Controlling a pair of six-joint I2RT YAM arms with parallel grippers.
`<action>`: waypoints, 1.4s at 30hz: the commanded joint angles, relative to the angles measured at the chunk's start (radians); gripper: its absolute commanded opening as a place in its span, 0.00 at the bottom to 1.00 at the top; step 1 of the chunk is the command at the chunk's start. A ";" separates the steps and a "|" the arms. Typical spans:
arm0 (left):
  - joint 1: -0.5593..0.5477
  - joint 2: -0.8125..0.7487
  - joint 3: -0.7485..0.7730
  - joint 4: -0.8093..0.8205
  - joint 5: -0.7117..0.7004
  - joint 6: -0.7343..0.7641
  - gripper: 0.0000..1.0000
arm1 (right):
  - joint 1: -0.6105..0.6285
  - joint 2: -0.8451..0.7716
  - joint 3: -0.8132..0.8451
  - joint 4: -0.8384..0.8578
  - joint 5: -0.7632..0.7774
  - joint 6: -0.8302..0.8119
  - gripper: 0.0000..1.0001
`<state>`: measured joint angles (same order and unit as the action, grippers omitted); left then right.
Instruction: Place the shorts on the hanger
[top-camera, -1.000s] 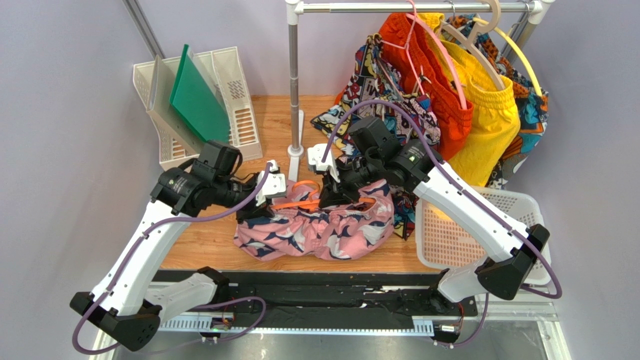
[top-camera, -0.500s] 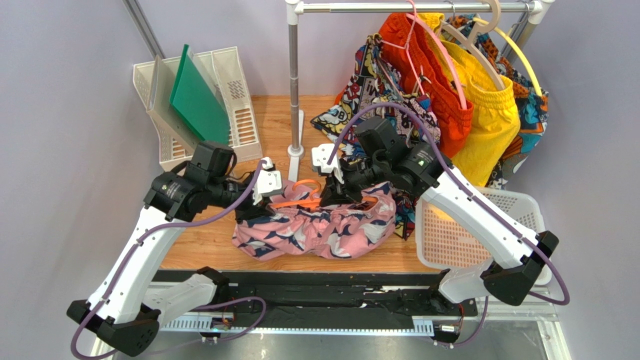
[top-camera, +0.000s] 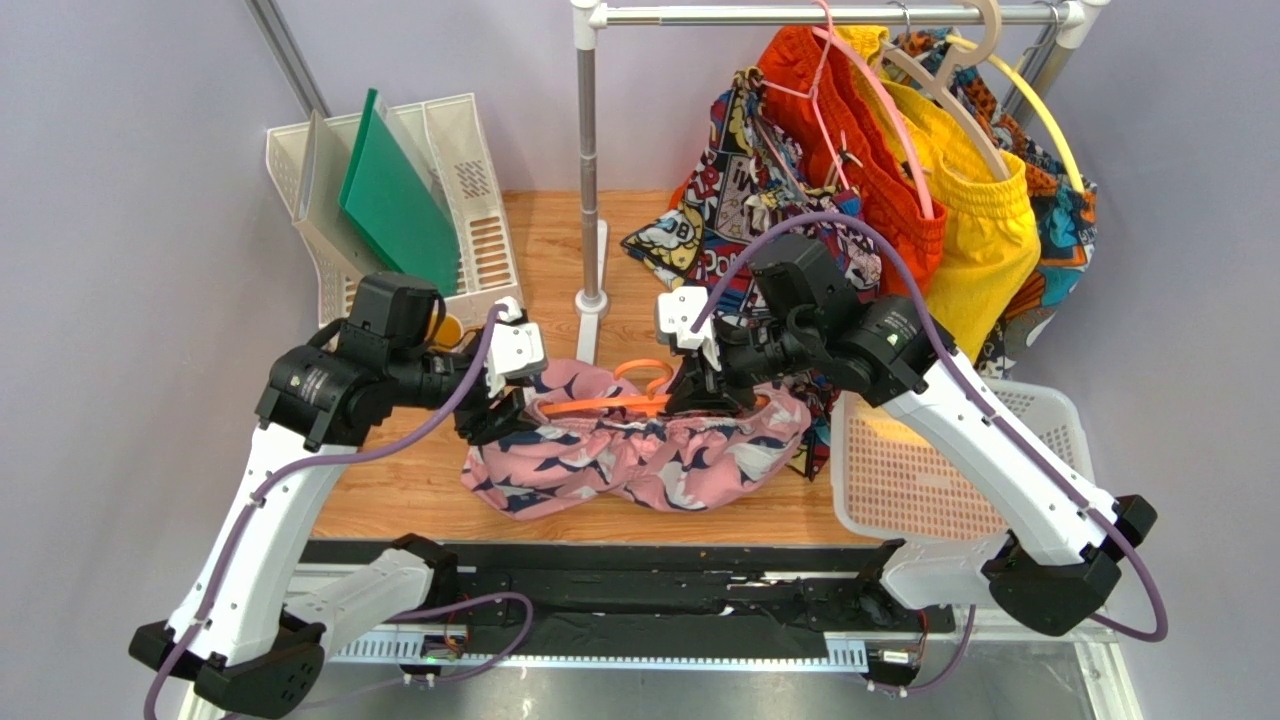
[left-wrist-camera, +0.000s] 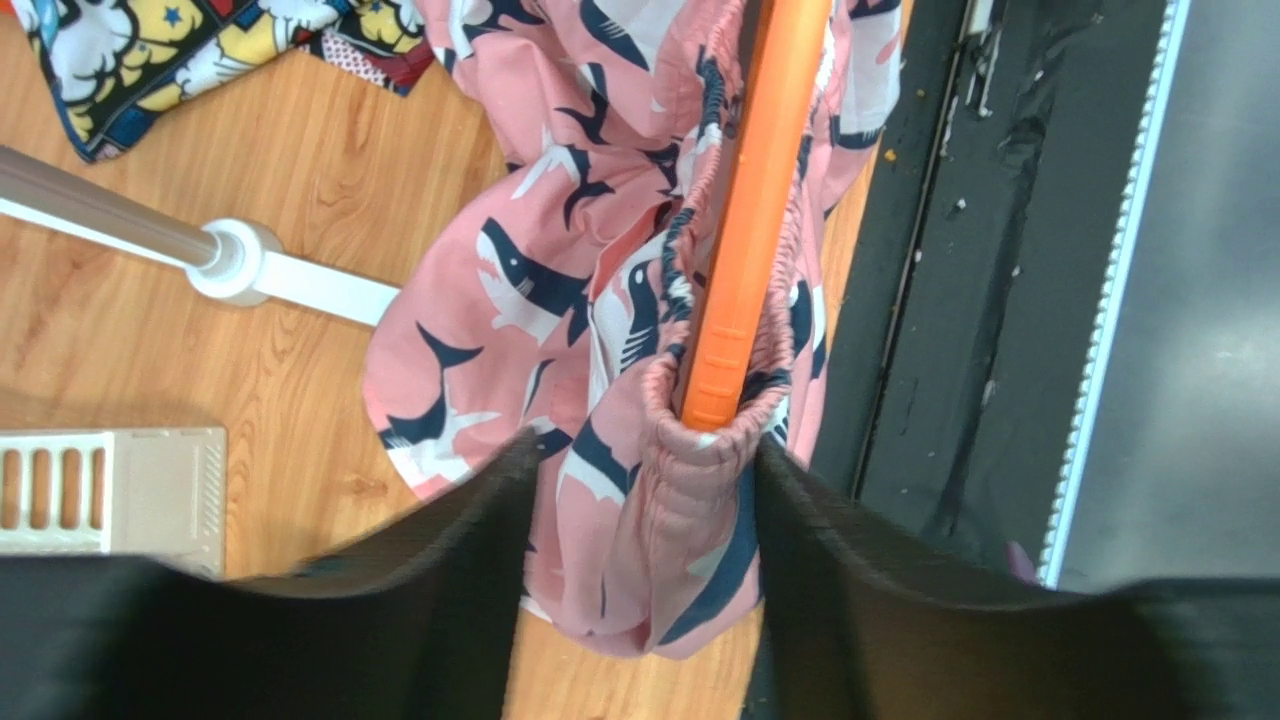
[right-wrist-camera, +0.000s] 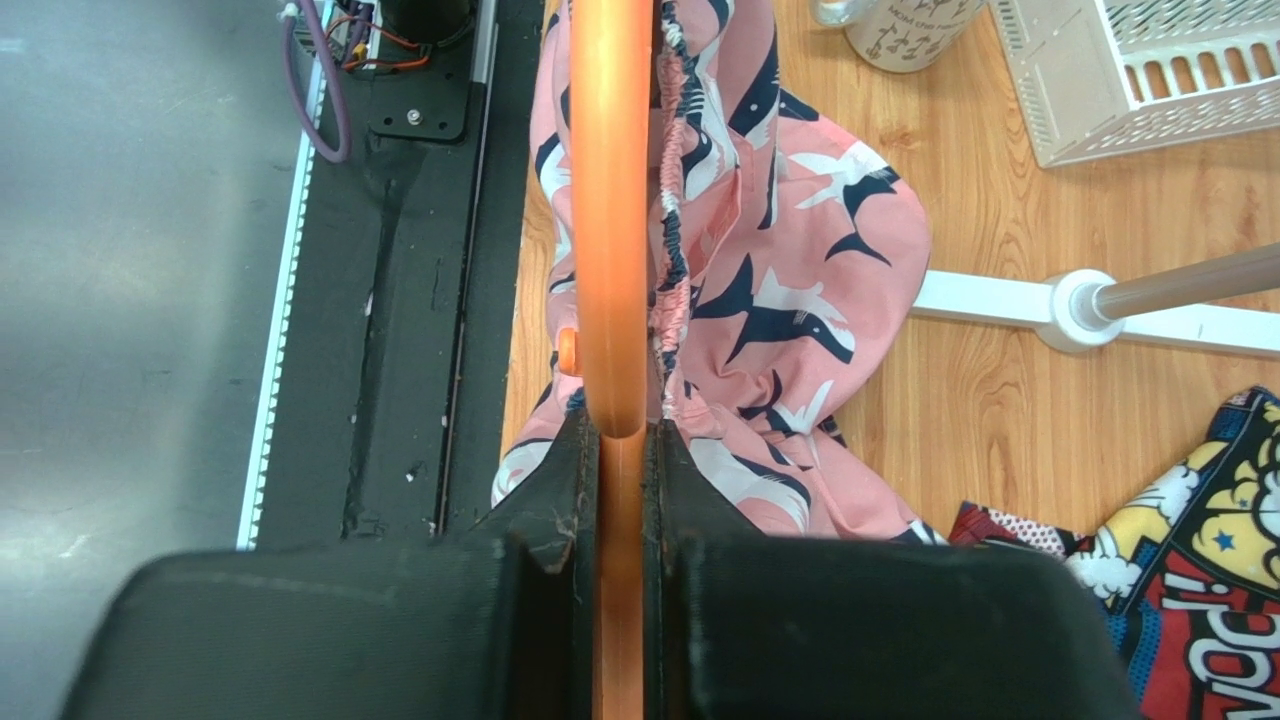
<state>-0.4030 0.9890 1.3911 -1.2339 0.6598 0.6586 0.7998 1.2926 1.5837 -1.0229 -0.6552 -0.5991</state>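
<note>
- The table (top-camera: 549, 255) is carrying the whole work area; its wooden top is showing behind and beside the shorts.
- The rack (top-camera: 588, 150) is standing at the back of the table, with its foot on the wood and its rail running to the right.
- Orange shorts (top-camera: 857, 135), yellow shorts (top-camera: 977, 225) and comic-print shorts (top-camera: 721, 180) are hanging from the rail at back right.
- The basket (top-camera: 902, 480) is sitting at the right edge of the table, just beside the shorts.
- The tray (top-camera: 466, 195) is standing at back left, with a green board (top-camera: 391, 195) leaning inside it.
- The shorts (top-camera: 646, 458) are hanging bunched above the near middle of the table, between the two grippers.
- The hanger (top-camera: 601, 405) is running across the top of the shorts, with its hook pointing toward the rack.
- In the left wrist view, one end of the hanger is sitting inside the gathered waistband.
- The left gripper (left-wrist-camera: 643, 447) is hovering at the left end of the shorts.
- Its jaws are standing apart, with the waistband and the hanger end hanging between them.
- The right gripper (right-wrist-camera: 619, 432) is working near the middle of the hanger.
- Its jaws are clamping together on the orange bar, with the waistband running just beside the bar.
</note>
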 joint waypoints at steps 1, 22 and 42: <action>0.006 -0.026 0.068 0.030 0.009 -0.049 0.63 | -0.007 -0.024 0.016 -0.006 0.009 0.042 0.00; 0.058 0.039 0.261 0.340 0.041 -0.300 0.72 | -0.323 0.094 0.527 -0.226 0.397 0.528 0.00; 0.056 -0.033 0.152 0.355 0.035 -0.297 0.72 | -0.413 0.369 0.877 0.243 0.583 0.648 0.00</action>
<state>-0.3515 0.9852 1.5631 -0.9058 0.6807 0.3794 0.3908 1.6405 2.4039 -1.0702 -0.1200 -0.0025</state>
